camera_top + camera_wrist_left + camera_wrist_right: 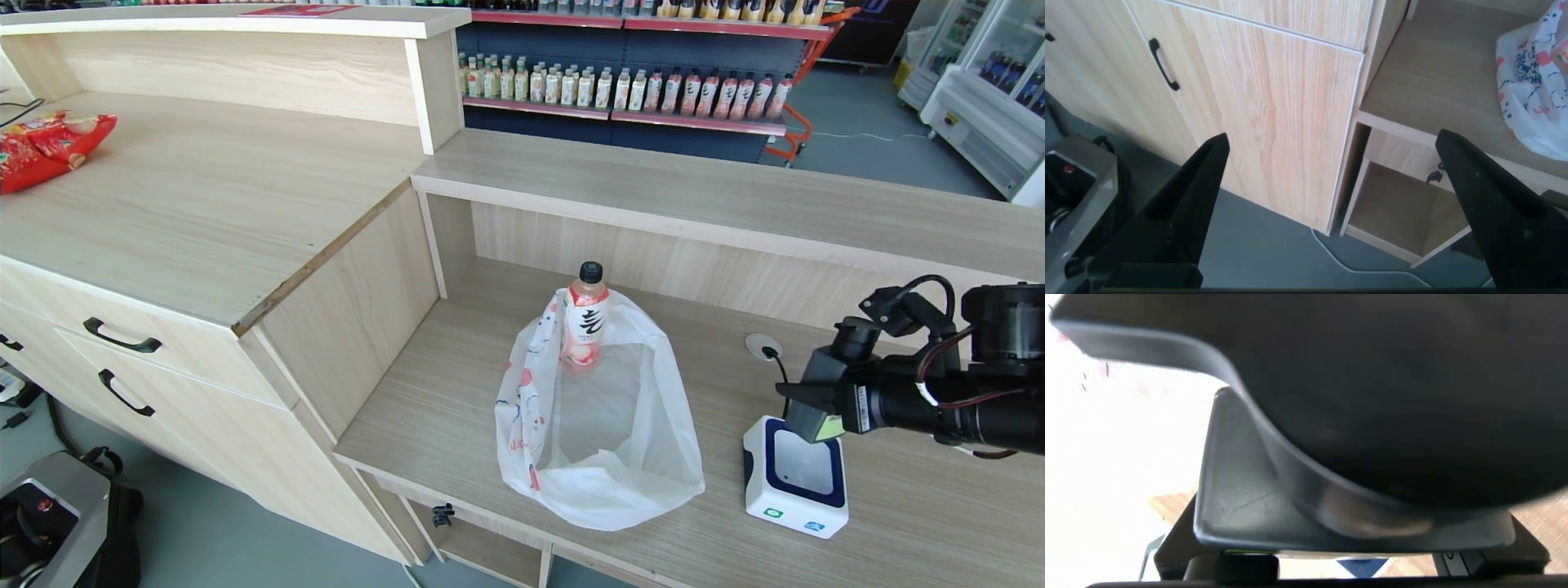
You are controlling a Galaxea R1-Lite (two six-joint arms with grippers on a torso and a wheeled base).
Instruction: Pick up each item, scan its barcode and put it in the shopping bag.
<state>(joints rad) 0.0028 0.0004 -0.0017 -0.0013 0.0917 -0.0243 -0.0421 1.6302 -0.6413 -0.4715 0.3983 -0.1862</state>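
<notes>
**Right arm poised over the scanner, bottle at the bag's far rim**

The white plastic shopping bag with red cartoon print lies at lower centre of the head view on the pale wood-grain bench. Its mouth is slumped open and faces upward, probably so that items can be lowered in without a second arm holding it.

A drink bottle with a black cap stands upright at the bag's far rim. Its white label carries large dark characters, and it is pink at the shoulder and base. It looks to be just inside the opening, but I cannot tell for certain whether it is in the bag or just behind it.

The white box scanner with a dark blue face sits at lower right, near the bag. Its window is angled upward, which would let a barcode pass over it on the way to the bag.

The right end effector hangs just above that window, where a code would be read. It is pinching something. The left end effector is off the bench beside the cabinet front, its black fingers spread wide with nothing between them.

A crumpled red foil snack packet lies on the raised bench top at upper left, well apart from the bag. I judge that it has yet to be scanned.
</notes>
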